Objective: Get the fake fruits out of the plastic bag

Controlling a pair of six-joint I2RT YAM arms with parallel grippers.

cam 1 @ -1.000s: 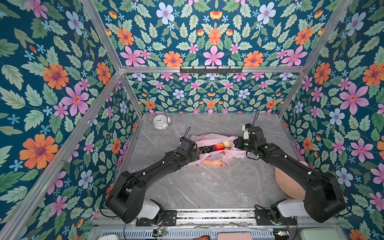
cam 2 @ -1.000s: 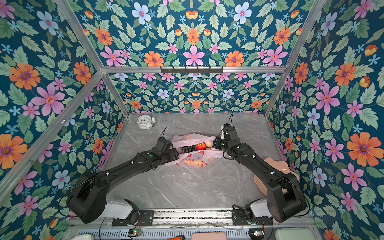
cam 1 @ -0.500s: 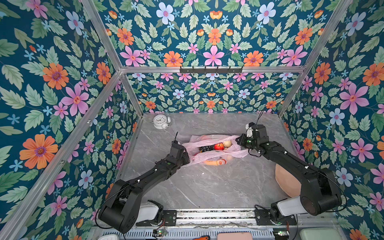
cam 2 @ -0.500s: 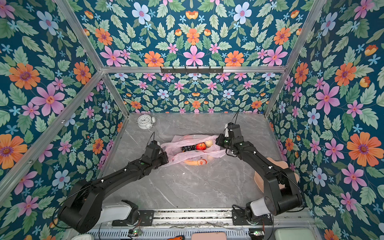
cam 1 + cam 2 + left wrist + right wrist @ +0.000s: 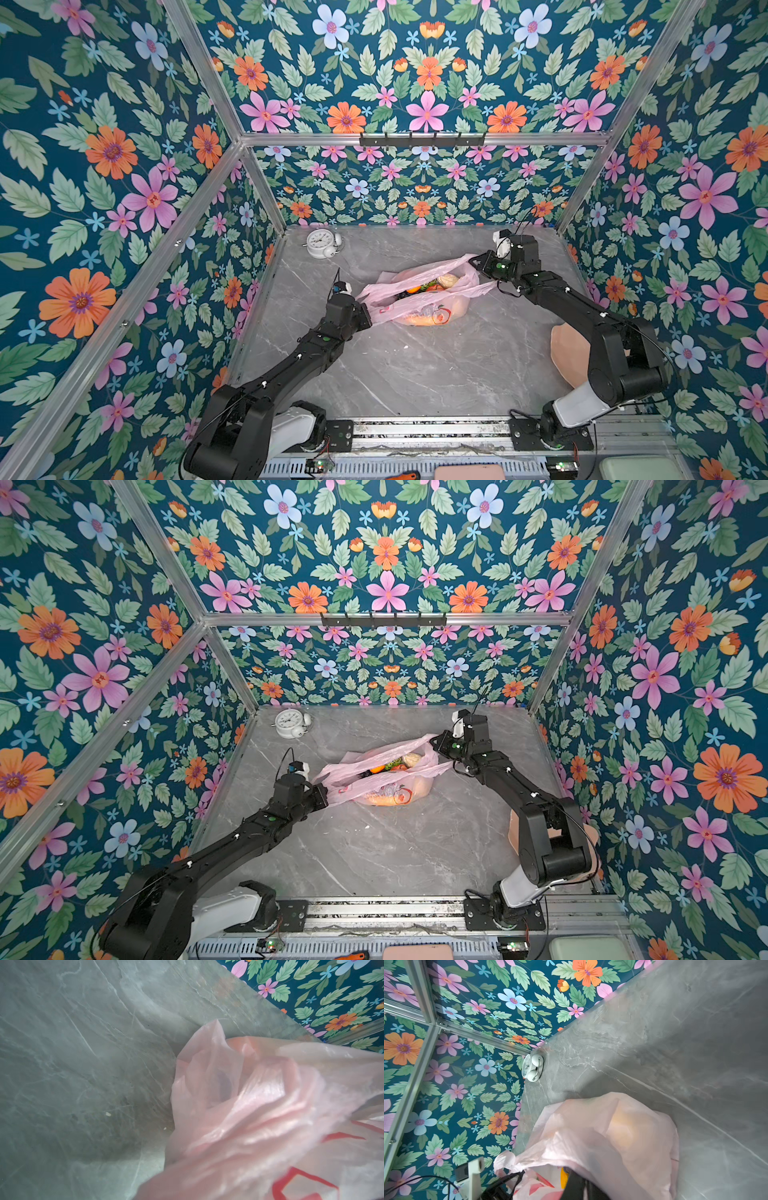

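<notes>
The plastic bag (image 5: 419, 307) (image 5: 374, 789) lies mid-table, thin, pink and red-printed, its mouth stretched between my two grippers. Through the mouth I see fake fruits: a cream lump (image 5: 448, 280), an orange (image 5: 413, 290), with green and dark bits between them. An orange-yellow piece (image 5: 415, 319) shows through the film. My left gripper (image 5: 368, 311) (image 5: 323, 789) is shut on the bag's left handle. The right gripper (image 5: 477, 262) (image 5: 434, 742) is shut on the right handle. In the left wrist view the bag (image 5: 259, 1115) hides the jaws. In the right wrist view the bag (image 5: 602, 1136) drapes over the dark fingers (image 5: 577, 1186).
A white alarm clock (image 5: 322, 243) (image 5: 532, 1068) stands at the back left corner. A peach-pink bowl (image 5: 569, 353) sits at the right, partly behind the right arm. Floral walls close in three sides, and a metal rail (image 5: 415, 430) runs along the front.
My left gripper shut on the bag's left handle and drew back to the left. The right gripper pulled its handle slightly back, and the bag's mouth stretched wider.
</notes>
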